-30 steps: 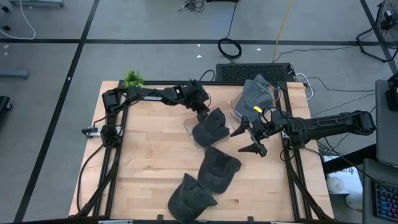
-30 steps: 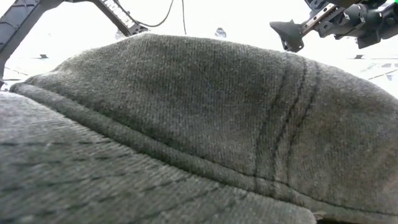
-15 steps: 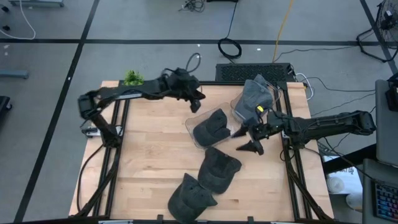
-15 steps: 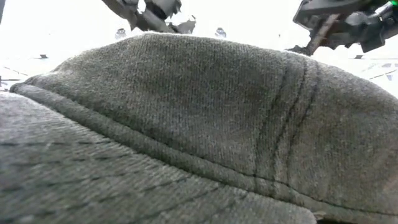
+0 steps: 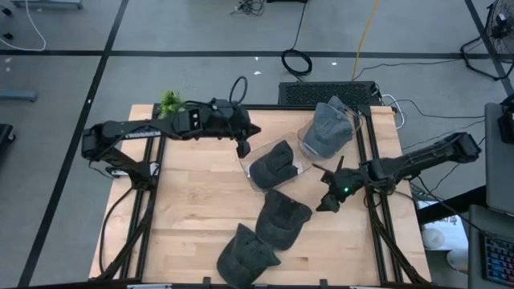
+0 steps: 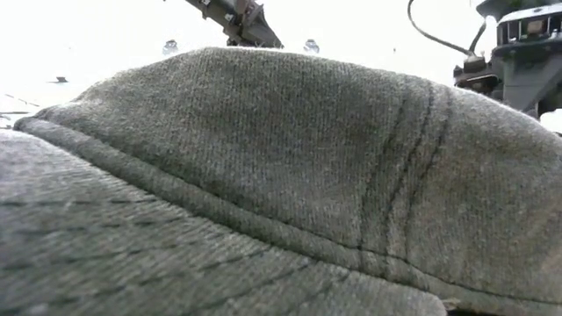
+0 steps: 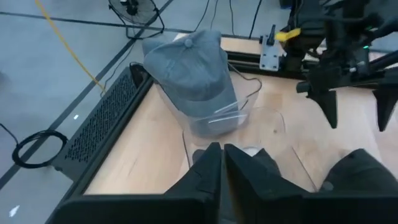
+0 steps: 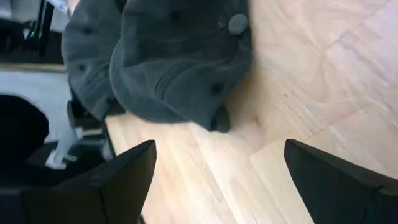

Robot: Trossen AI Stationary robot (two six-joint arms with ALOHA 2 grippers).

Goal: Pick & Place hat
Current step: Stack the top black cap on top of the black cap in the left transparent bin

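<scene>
A dark grey hat is lying in a clear plastic tray near the middle of the wooden table, and a lighter grey hat is sitting in a second clear tray just beside it toward the table's far right corner. Two more dark hats are lying loose on the wood nearer the front: one just in front of the first tray, another at the front edge, filling the low view. The left gripper is hanging over the far edge of the first tray with its fingers pressed together, holding nothing. The right gripper is hovering above the bare wood right of the loose middle hat, fingers spread wide and empty. A small green plant is sitting at the far left corner.
</scene>
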